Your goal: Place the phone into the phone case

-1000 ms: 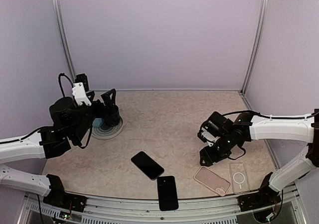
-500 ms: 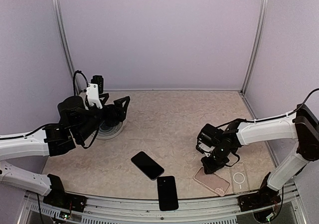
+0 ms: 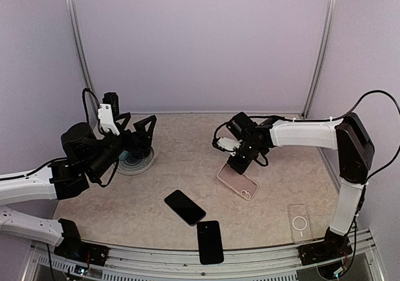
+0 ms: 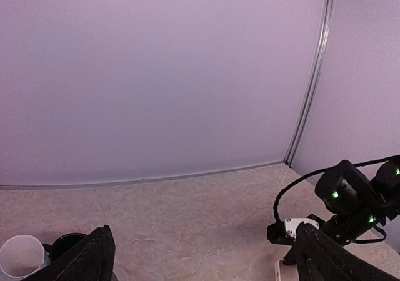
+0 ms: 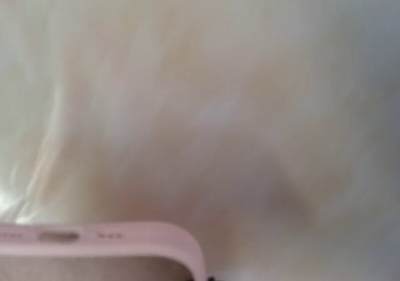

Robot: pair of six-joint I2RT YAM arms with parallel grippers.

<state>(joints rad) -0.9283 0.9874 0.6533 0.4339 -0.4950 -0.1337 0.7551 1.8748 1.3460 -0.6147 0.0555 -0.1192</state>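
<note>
Top view: the right hand (image 3: pixel 240 163) is shut on the far rim of the pink phone case (image 3: pixel 239 182) — a hold suited to sliding it across the table (image 3: pixel 206 140) toward the black phone (image 3: pixel 185 207), which lies well apart. The left hand (image 3: pixel 134 130) hovers wide open, empty. Left wrist: its spread fingers (image 4: pixel 94 262), nothing between. Right wrist: the case's rim, blurred — no writing legible.

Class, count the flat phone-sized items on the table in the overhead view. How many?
4: a black phone near centre, a black slab at the near edge, a pink case right of centre, a clear case front right. None looks hidden.
</note>
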